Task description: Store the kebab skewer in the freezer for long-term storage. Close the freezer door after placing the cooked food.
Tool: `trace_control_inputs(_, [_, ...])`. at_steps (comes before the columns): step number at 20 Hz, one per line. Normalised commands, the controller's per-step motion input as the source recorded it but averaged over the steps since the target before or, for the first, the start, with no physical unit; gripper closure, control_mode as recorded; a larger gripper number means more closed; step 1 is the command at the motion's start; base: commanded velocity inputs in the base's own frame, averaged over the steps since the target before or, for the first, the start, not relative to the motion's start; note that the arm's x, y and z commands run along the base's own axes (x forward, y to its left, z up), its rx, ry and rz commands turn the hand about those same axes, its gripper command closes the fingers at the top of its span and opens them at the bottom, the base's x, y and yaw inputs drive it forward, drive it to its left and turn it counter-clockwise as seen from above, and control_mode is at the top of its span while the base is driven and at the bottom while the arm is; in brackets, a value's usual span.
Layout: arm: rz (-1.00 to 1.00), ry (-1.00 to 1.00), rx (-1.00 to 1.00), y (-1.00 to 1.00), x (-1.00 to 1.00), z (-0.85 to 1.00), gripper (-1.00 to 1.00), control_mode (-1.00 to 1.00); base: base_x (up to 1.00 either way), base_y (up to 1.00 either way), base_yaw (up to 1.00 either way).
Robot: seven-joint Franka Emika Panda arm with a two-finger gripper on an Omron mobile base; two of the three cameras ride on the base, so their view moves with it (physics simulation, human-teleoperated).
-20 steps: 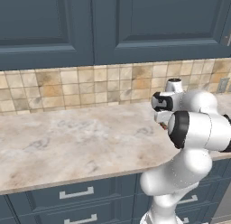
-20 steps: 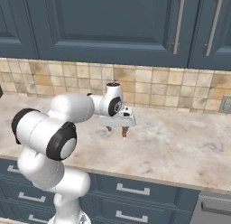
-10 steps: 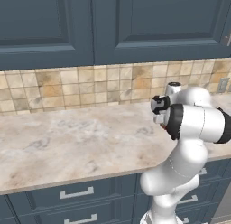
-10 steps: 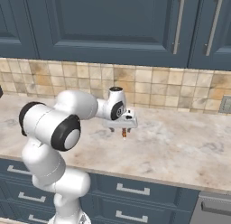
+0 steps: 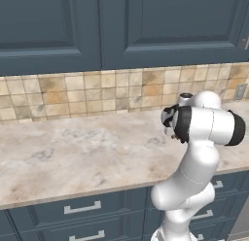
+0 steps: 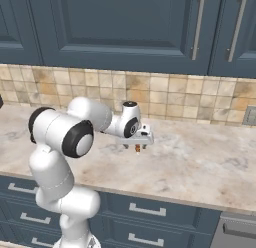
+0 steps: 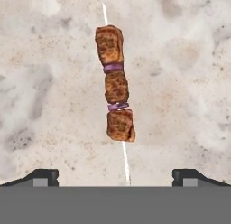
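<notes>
Three reddish-brown meat chunks, with thin purple rings between them, sat threaded on the kebab skewer [image 7: 116, 99], whose pale stick ran on past both ends. It lay flat on the mottled beige stone counter [image 7: 49, 83], lengthwise along the middle of the hand view, one bare end of the stick reaching down toward the bottom edge between the two dark fingertips [image 7: 43, 176]. Those tips stood far apart at either side, well clear of the meat, so the gripper [image 7: 115, 179] was spread wide and grasped nothing.

From the right base view, the gripper [image 6: 138, 144] pointed down just over the counter [image 6: 200, 162], with a small orange-brown bit of the skewer [image 6: 138, 149] showing directly beneath it. The white arm [image 6: 65, 137] bent forward from the lower left to reach that spot. In the left base view the arm [image 5: 204, 133] rose from the lower right and its elbow blocked the hand.

Behind the counter ran a tan tile backsplash [image 6: 165, 94], with dark blue wall cabinets [image 6: 120, 27] above and blue drawers [image 6: 145, 212] with steel handles below.
</notes>
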Motion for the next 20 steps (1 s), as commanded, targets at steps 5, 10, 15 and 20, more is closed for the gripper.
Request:
trace_control_inputs(5, [0.00,0.00,0.00,-0.02,0.21,-0.07,-1.00,-1.00,0.00,0.00,0.00])
trace_control_inputs(10, [0.00,0.00,0.00,-0.05,0.20,-0.11,-1.00,-1.00,0.00,0.00,0.00])
trace_control_inputs(15, [0.00,0.00,0.00,-0.03,0.15,-0.15,-1.00,-1.00,0.00,0.00,0.00])
trace_control_inputs(20, [0.00,0.00,0.00,-0.01,0.09,-0.16,-1.00,-1.00,0.00,0.00,0.00])
